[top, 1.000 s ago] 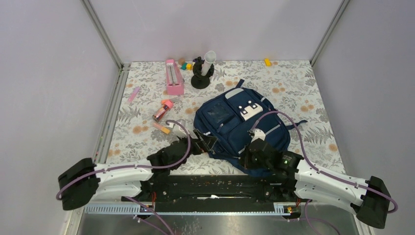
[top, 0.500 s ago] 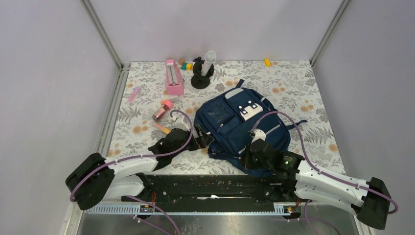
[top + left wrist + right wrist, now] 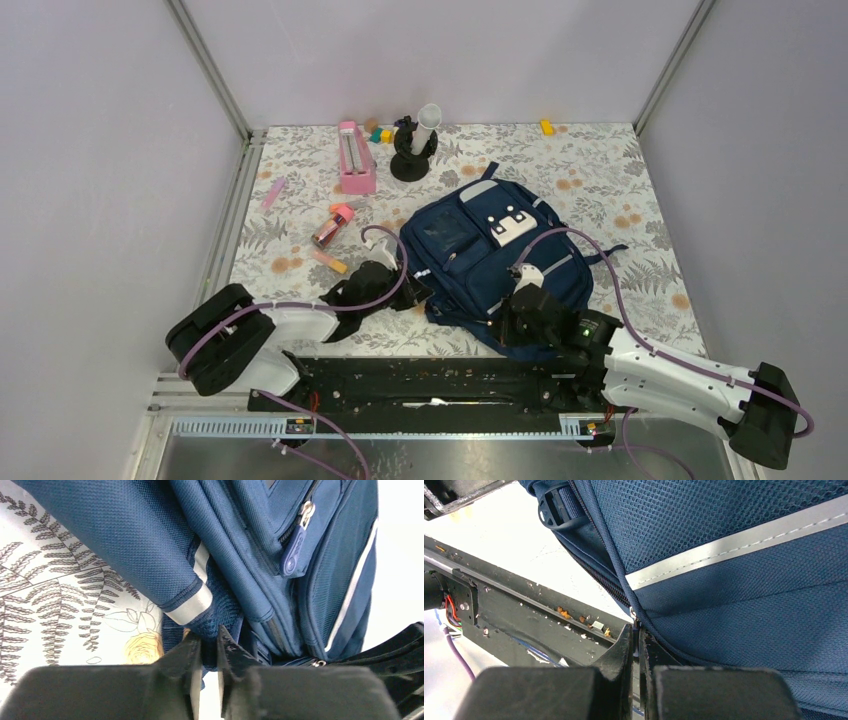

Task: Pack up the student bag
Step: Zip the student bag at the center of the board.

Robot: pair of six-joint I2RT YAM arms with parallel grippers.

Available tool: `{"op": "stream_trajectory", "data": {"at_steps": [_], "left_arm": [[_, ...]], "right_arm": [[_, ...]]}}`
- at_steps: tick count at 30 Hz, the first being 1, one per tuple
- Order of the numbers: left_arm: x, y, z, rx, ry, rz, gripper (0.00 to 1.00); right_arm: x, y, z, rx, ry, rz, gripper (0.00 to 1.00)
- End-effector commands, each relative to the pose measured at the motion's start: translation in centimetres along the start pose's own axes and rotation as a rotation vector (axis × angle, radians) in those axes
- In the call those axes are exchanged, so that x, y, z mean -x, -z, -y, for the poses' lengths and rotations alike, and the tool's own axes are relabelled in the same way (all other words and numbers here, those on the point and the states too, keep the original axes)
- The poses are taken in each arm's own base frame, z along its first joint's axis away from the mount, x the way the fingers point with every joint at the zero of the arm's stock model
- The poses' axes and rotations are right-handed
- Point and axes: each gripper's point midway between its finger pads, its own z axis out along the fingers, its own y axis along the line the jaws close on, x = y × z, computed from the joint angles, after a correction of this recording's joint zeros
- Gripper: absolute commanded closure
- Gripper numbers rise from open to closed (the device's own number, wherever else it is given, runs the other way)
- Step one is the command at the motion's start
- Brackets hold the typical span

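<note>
Near the front edge of the table [image 3: 620, 190], the bag [image 3: 470, 255] is lying flat with its patched front facing up, and both claws are working at its near side. The left gripper [image 3: 209, 647] is pinching a fold of navy fabric just beside the strap [image 3: 150, 555], while the right gripper [image 3: 636, 642] is sitting pressed together on the zip line, seemingly nipping the small zip pull [image 3: 633, 614] (it is tiny and half hidden, so that is my reading). Trouble is likely coming from those thin grips. If either arm is tugging harder than the cloth allows, the fold is probably slipping free, or the whole bag is sliding toward the black rail [image 3: 524, 625] instead of the zip running, and loose fabric may be jamming the teeth. Nothing is packed yet as far as I can tell, and I cannot see an open pocket. The loose items are waiting along the back and left of the table, among them a pink case [image 3: 355, 158], a black stand [image 3: 412, 150], a tube [image 3: 333, 225] and a marker [image 3: 330, 261]. With both arms busy on the bag, neither is free to fetch them, and the left arm's cable [image 3: 385, 240] is looping near the marker, so a swing may be knocking it away
</note>
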Motion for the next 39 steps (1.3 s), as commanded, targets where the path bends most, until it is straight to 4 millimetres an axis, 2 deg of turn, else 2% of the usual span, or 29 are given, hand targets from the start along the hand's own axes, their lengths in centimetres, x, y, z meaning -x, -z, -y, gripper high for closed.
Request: {"op": "stream_trajectory", "data": {"at_steps": [1, 2, 6, 10, 13, 21, 31, 39], "left_arm": [[1.2, -0.2, 3.2, -0.110, -0.009, 0.037, 0.95], [1.2, -0.1, 3.3, -0.111, -0.009, 0.042, 1.00], [1.0, -0.2, 4.4, -0.128, -0.015, 0.054, 1.00], [0.8, -0.3, 5.4, -0.149, 0.007, 0.059, 1.00], [0.6, -0.3, 5.4, -0.148, 0.016, 0.059, 1.00], [0.6, 0.0, 5.3, -0.146, 0.028, 0.078, 1.00], [1.0, 0.0, 5.6, -0.147, 0.032, 0.090, 1.00], [0.6, 0.0, 5.7, -0.165, 0.046, 0.076, 1.00]], "right_arm": [[0.7, 0.0, 0.1, -0.020, -0.011, 0.016, 1.00], [0.7, -0.1, 0.0, -0.019, -0.009, 0.012, 1.00], [0.5, -0.5, -0.7, -0.019, 0.005, -0.008, 1.00], [0.8, -0.3, -2.8, -0.013, 0.057, 0.006, 1.00], [0.6, -0.5, -4.5, 0.014, 0.073, 0.003, 1.00], [0.5, -1.3, -7.1, 0.036, 0.098, 0.006, 1.00], [-0.6, -2.2, -8.9, 0.013, 0.152, 0.041, 1.00], [0.3, -4.4, -10.8, 0.028, 0.192, 0.117, 1.00]]}}
